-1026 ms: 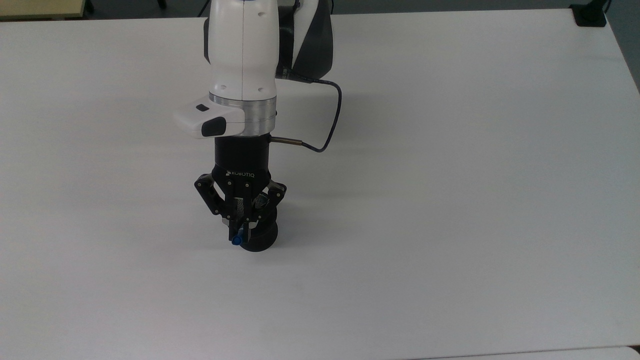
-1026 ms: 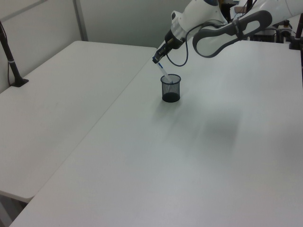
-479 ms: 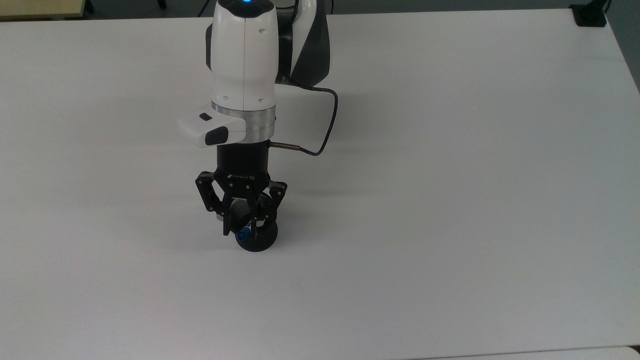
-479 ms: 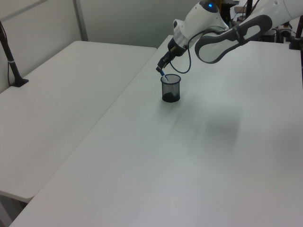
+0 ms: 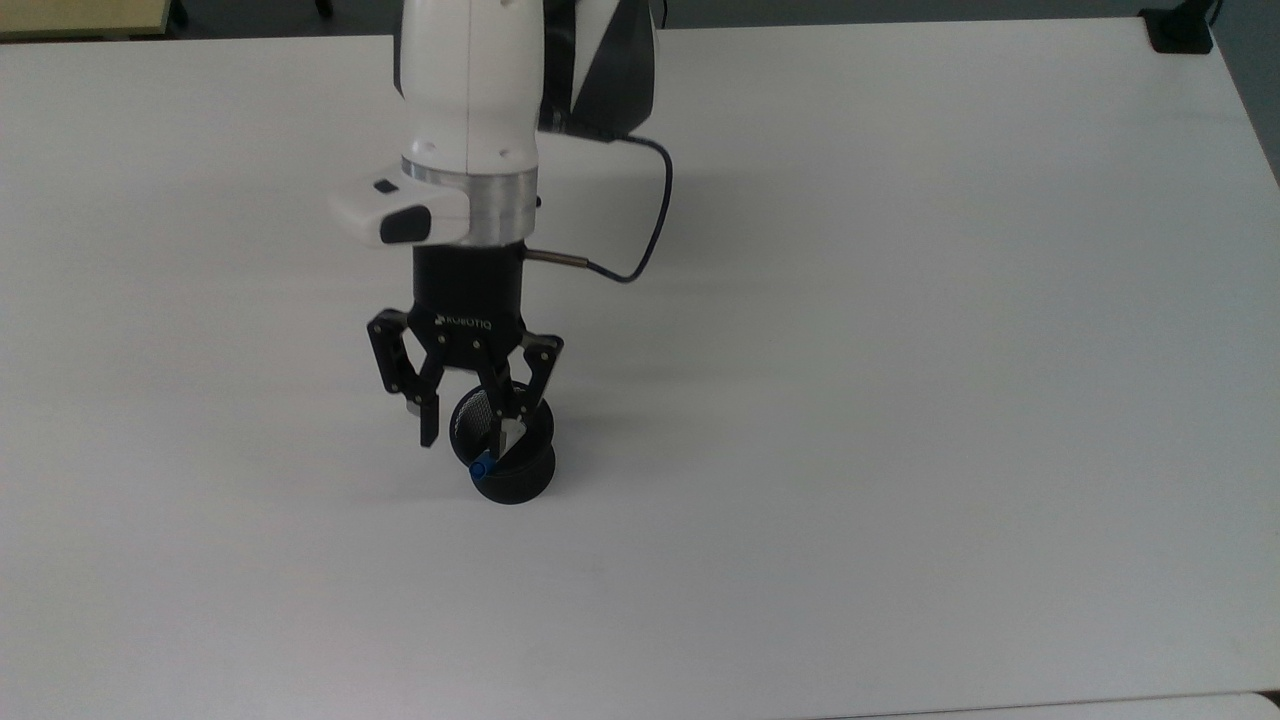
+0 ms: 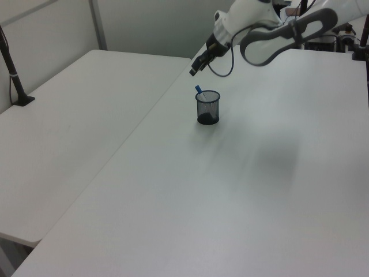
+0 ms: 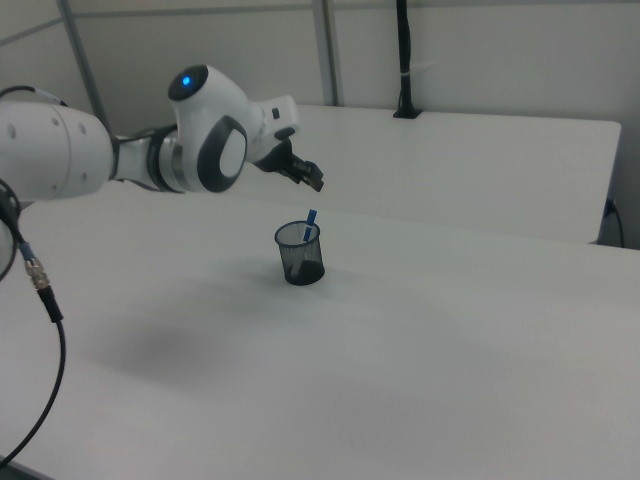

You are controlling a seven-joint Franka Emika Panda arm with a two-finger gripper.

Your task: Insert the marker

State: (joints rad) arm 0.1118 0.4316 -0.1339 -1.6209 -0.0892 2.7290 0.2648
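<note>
While I count from my remote station, I find one marker [image 5: 483,465], one black mesh cup [image 5: 505,455] and one pincer [image 5: 468,437] over the white surface [image 5: 900,400]. One more white table [image 6: 69,133] stands beside it in the left view. The marker stands inside the cup, leaning on the rim, with its blue end above the rim at about 7 o'clock in the top view. My pincer has its two fingers spread wide apart and holds nothing. It hangs above the cup, toward 11 o'clock from the cup in the left view, and touches neither cup nor marker.
</note>
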